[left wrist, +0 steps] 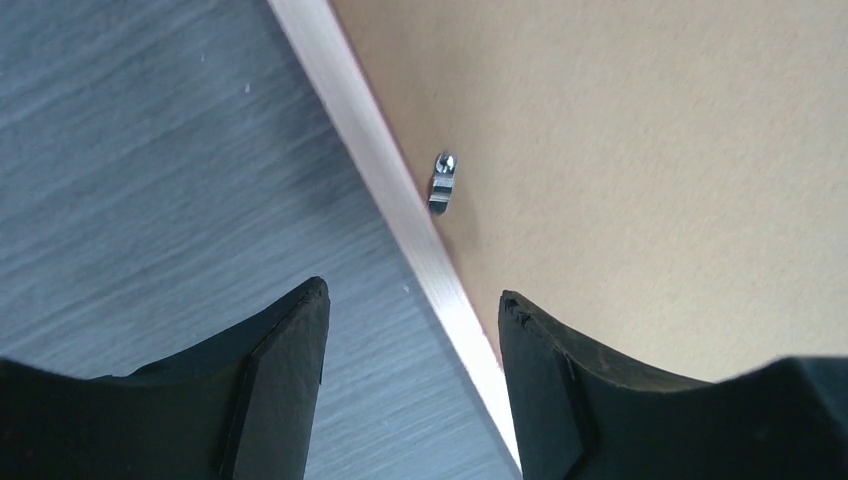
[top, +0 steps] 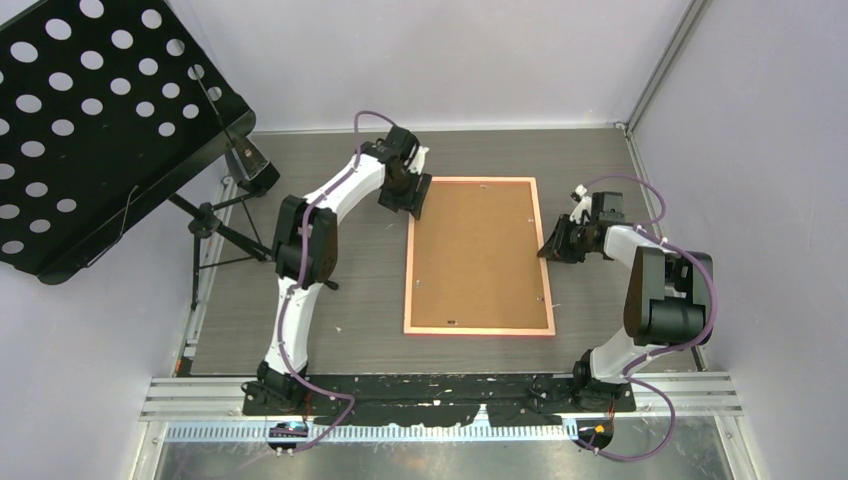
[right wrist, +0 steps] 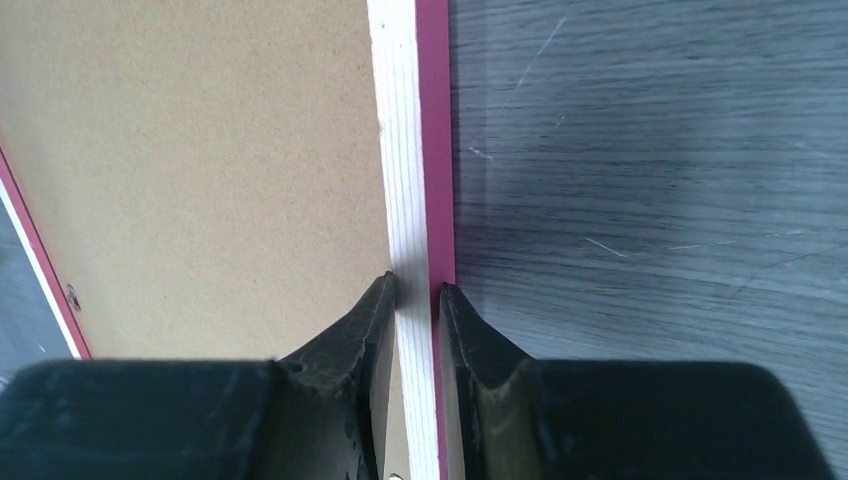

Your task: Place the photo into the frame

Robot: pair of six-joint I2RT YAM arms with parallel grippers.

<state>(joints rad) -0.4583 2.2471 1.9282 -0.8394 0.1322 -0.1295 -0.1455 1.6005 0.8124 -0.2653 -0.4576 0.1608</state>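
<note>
The frame [top: 478, 256] lies board-up, left fingers [top: 405, 205] at its far-left corner, right fingers [top: 551, 247] at its right edge.

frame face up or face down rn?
Face down: the frame lies flat on the table, brown backing board and metal clip facing up.

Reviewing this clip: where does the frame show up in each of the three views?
Top external: the frame lies back-up in the middle of the picture.
Left wrist: its pale rail crosses diagonally between the fingers of the open left gripper.
Right wrist: the rail runs vertically at centre, pinched by the right gripper.
Shared landmark: the brown backing board beside the rail.
</note>
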